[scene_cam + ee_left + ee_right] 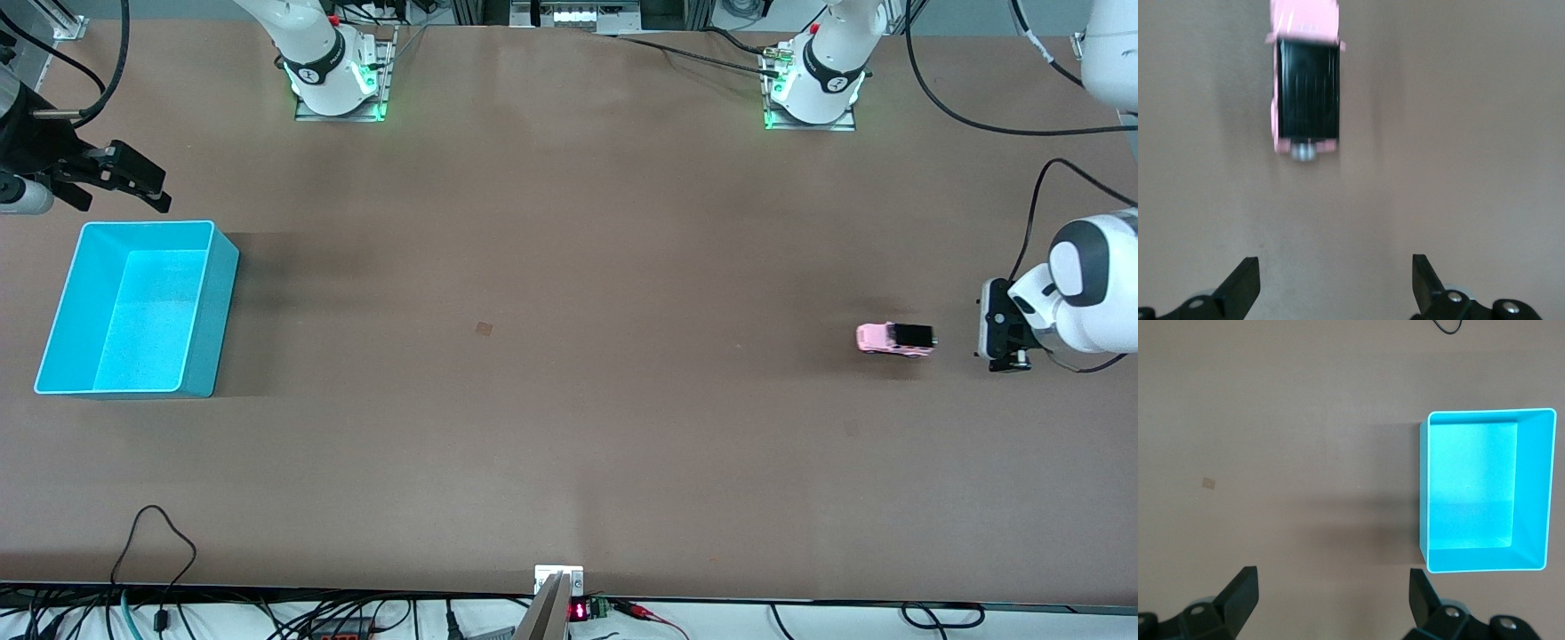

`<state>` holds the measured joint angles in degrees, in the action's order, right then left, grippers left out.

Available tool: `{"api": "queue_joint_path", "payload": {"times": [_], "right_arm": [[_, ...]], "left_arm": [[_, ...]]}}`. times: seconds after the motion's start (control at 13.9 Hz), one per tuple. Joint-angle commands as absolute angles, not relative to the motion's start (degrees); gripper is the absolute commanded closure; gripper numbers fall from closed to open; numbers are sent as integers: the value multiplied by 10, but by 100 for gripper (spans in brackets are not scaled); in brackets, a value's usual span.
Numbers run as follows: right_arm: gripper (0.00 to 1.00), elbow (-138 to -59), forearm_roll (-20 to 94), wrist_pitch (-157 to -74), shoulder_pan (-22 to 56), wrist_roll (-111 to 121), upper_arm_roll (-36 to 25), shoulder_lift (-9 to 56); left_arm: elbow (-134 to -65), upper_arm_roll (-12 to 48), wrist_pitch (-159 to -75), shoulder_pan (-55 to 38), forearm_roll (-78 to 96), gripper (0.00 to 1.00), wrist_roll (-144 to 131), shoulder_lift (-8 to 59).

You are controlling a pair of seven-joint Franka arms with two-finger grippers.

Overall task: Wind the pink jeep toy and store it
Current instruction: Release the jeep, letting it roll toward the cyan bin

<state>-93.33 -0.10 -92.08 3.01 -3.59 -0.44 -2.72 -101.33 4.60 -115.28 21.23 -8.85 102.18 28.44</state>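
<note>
**Jeep free on the bench, both grippers apart**

While the pink jeep toy (894,339) stands on its wheels on the bare bench (569,400) toward the left arm's end, the left gripper (1003,333) sits just beside it, fingers spread wide and holding nothing. In the left wrist view the jeep (1306,87) lies ahead of the parted fingertips (1241,283), its black ribbed roof facing up.

The right gripper (133,182) hangs above the bench next to the cyan bin (53,329), jaws apart and empty; that arm waits. The bin holds nothing.

The toy looks light, rigid and small, so it will likely skate or tip if nudged. A pinch across the pink body sides, below the roof, seems the surest hold. A small grey part at its rear (1303,152) may be a spare wheel or a winder; the blur leaves that unclear.
</note>
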Motion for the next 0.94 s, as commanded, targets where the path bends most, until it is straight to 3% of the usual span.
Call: {"api": "queue_joint_path", "payload": {"times": [0.0, 0.58, 0.86], "right_arm": [[0, -934, -1, -919, 25, -25, -3, -33], [0, -934, 0, -919, 25, -17, -7, -33], [0, -934, -1, -919, 25, -17, -7, -33]], "left_arm": [[-1015, 65, -1105, 219, -90, 0, 935, 238], [-862, 161, -864, 218, -90, 0, 616, 218], [-811, 214, -798, 208, -91, 0, 447, 209]]}}
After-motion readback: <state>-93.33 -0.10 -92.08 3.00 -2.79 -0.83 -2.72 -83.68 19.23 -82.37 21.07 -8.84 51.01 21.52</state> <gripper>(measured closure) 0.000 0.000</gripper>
